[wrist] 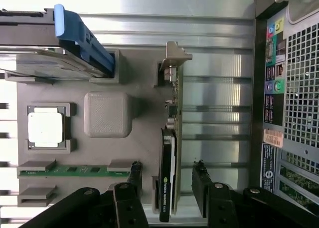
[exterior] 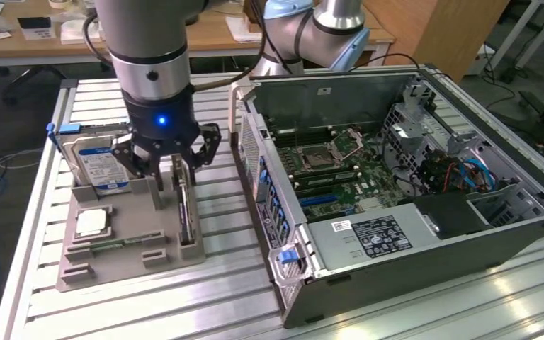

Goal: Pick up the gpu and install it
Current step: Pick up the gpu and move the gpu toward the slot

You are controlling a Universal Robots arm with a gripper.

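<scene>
Gripper [wrist: 167, 174] is spread wide, one finger on each side of the gpu [wrist: 168, 155], with a gap visible on both sides and no contact. Gpu stands on its long edge in slots along the holder tray [wrist: 107, 150] edge facing the computer case [exterior: 395, 191], metal bracket at the end nearer the hard drive [exterior: 97, 159]. Judgement: light, stiff but fragile. Pinch the flat faces at the black shroud, clear of fan blades and connector edge; the plastic is likely slick. Farther across the tray: memory stick [wrist: 75, 171], processor chip [wrist: 46, 128] near the opposite edge, hard drive upright at the far corner. Tray sits on the slatted table [exterior: 253, 312].
</scene>
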